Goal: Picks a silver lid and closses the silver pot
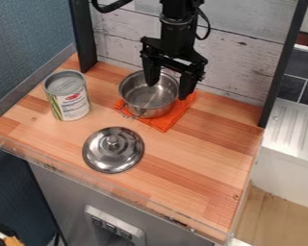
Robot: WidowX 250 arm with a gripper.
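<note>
One lid (121, 157), silver and round, on the bare wood of the counter (201, 156), in front of the pot (144, 103). Lies flat, knob (111, 141) pointing up; a disc, so no long axis to record. Polished metal, shallow dome, ringed by a flat rim, bright streaks of reflection.

Pot: same shiny metal, round, upright, mouth open to me. Its near wire handle (128, 114) juts toward the lower left of the view, roughly lidward. Beneath it an orange cloth (163, 126), set cornerwise, one corner toward the front.

My claw (168, 90) hangs at the pot, fingers apart, nothing between them: one over the mouth, the other by the right-hand rim.

Left of the pot: a can (71, 102), upright, long axis vertical, ridged metal top, printed label. Counter grain in tan and reddish strips.
</note>
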